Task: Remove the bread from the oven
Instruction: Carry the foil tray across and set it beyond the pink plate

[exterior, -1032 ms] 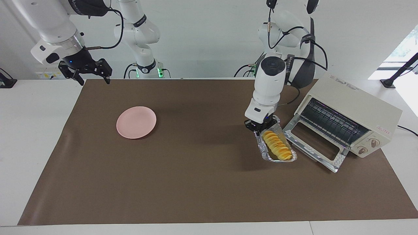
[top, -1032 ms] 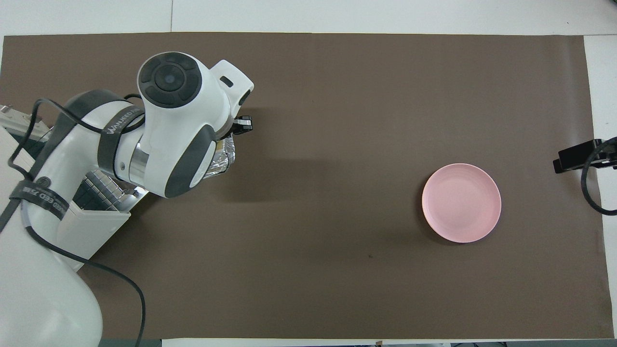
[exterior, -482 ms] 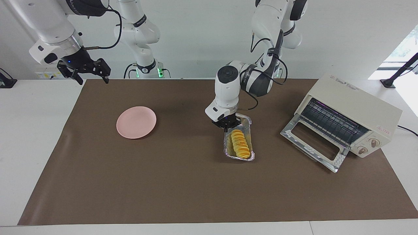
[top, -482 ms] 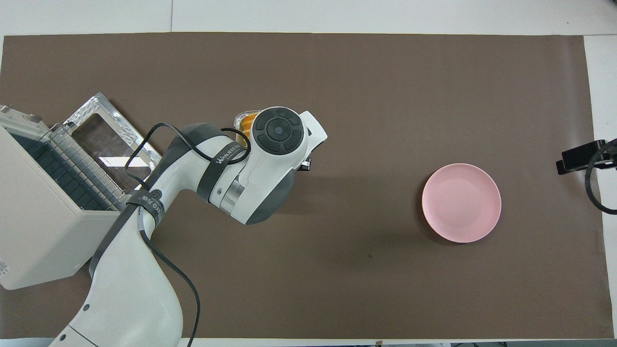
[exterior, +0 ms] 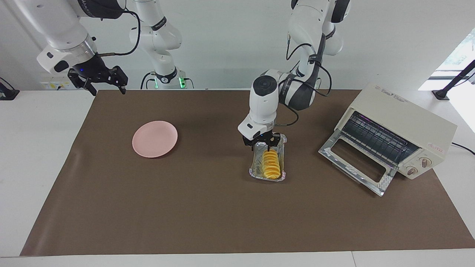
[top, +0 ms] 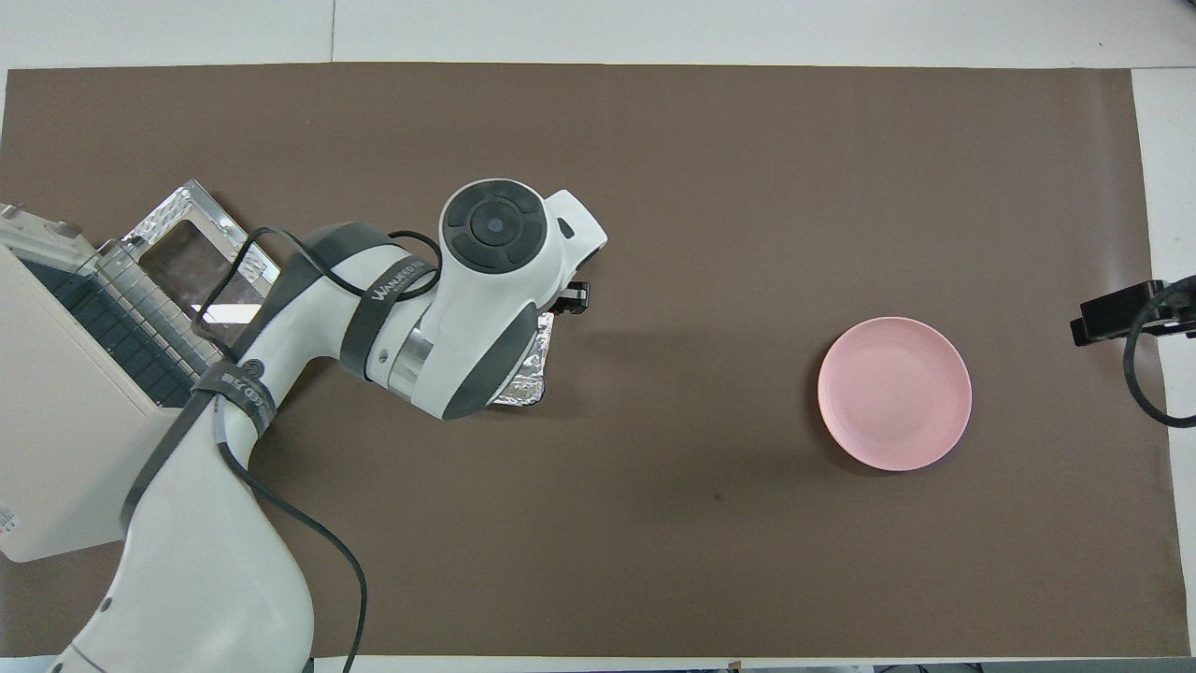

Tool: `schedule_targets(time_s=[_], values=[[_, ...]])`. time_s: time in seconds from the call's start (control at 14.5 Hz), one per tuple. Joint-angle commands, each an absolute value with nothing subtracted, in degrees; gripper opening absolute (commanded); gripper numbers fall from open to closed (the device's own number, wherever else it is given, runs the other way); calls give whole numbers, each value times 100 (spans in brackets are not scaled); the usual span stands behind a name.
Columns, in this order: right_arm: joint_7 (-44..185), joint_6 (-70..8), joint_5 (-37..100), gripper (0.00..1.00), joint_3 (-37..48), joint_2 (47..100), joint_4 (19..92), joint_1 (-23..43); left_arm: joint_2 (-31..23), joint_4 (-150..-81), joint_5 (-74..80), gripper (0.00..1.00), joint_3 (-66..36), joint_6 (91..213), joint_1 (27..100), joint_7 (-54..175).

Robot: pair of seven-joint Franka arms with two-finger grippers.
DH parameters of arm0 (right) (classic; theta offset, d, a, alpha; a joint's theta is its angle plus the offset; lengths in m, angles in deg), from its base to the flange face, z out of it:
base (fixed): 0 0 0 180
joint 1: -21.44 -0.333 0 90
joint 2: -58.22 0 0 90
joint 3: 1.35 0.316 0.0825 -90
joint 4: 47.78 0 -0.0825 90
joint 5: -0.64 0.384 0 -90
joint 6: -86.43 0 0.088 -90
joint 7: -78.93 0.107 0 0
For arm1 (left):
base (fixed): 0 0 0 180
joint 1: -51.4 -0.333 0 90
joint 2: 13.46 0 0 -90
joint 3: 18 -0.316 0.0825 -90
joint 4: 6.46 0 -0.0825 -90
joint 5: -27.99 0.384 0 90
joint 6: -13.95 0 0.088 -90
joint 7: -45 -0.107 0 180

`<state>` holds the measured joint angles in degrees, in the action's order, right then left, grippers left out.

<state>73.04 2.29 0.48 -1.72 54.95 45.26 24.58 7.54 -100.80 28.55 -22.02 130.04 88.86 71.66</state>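
In the facing view I see the bread (exterior: 271, 164) lying in a foil tray (exterior: 255, 161) just right of the frame's centre, on the brown mat (exterior: 207, 207), well apart from the oven (exterior: 404, 126) at the right of the frame, whose glass door (exterior: 356, 168) hangs open with the rack bare. My left gripper (exterior: 261, 142) sits at the top end of the tray with its fingers spread a little over the tray's rim; whether they have any hold on the foil or merely stand over it, I cannot tell. My right gripper (exterior: 99, 79) waits in the upper left of the frame, over the mat's corner, fingers visibly parted and empty. A pink plate (exterior: 154, 138) lies left of centre. I judge the loaf light and soft, easily crushed at its ridged top, and the foil thin and apt to buckle, so I would take the bread gently across its narrow sides near the middle. In the overhead view the left arm covers nearly all of it: only a corner of the tray (top: 531, 374) shows at centre left, the bread is hidden, the oven (top: 65, 411) fills the left edge, and the plate (top: 894, 393) sits at the right.
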Motion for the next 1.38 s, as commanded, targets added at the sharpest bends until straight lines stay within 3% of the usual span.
schedule_targets(time_s=[0.0, 0.28, 0.55, 0.83, 0.96, 1.03, 1.1, 1.31], values=[[7863, -198, 11, 100, -65, 5348, 4811, 2312, 255, -9788, 2588, 100, -2204, 12261, 8061, 6997], [9926, -962, 38, 100, -29, 5593, 5048, 1057, -430, -9743, 2579, 100, -2195, 11234, 6865, 6217], [11817, -1762, 82, 100, -29, 6541, 4715, -60, -1195, -9813, 2588, 100, -2213, 9871, 6275, 5504], [13146, -2123, 29, 100, -38, 7465, 4187, -782, -1696, -10206, 2596, 100, -2186, 9437, 6002, 5231], [13664, -2159, -23, 100, -47, 7999, 3812, -1054, -1733, -10279, 2596, 100, -2186, 9568, 5958, 4923], [14024, -2142, -76, 100, -64, 8455, 3400, -1221, -1689, -10227, 2588, 100, -2195, 9674, 5940, 4887], [14358, -2246, -329, 100, -47, 9242, 2761, -1414, -1550, -10095, 2596, 100, -2195, 9440, 5949, 4869], [14353, -2686, -349, 100, -38, 9381, 2842, -1433, -1417, -10042, 2614, 100, -2178, 9473, 5949, 4869]])
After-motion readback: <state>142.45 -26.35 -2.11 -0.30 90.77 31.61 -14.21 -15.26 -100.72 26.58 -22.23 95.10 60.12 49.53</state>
